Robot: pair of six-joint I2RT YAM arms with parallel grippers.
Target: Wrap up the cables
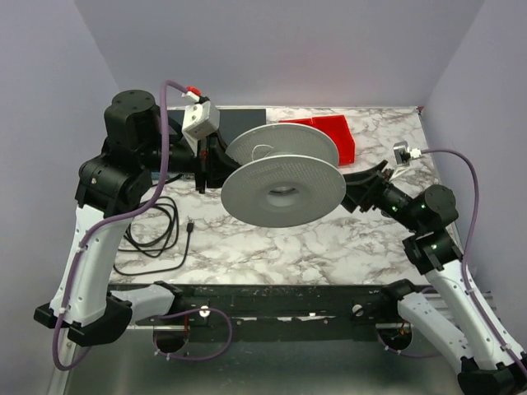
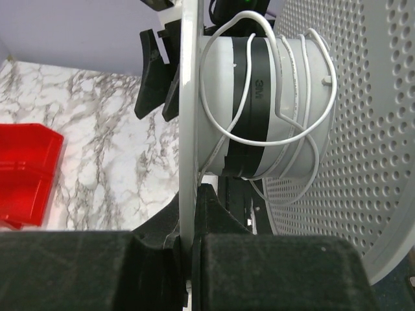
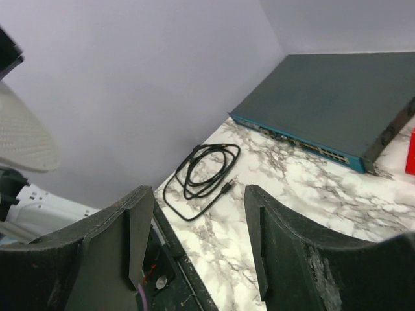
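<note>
White cable (image 2: 249,141), thin, lies in slack loops round the spool (image 1: 284,193) hub. Left gripper (image 2: 188,249) is pinching the spool's rim, right gripper (image 3: 194,240) gapes empty. Looks light and springy, so take it gently near a loose loop.

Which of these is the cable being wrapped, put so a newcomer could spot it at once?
Find the big grey perforated spool held in the air above the table. Round its pale hub, beside a black band, hang loose loops of thin white cable. The black cord coiled on the table to the left is thicker and lies off the spool.
</note>
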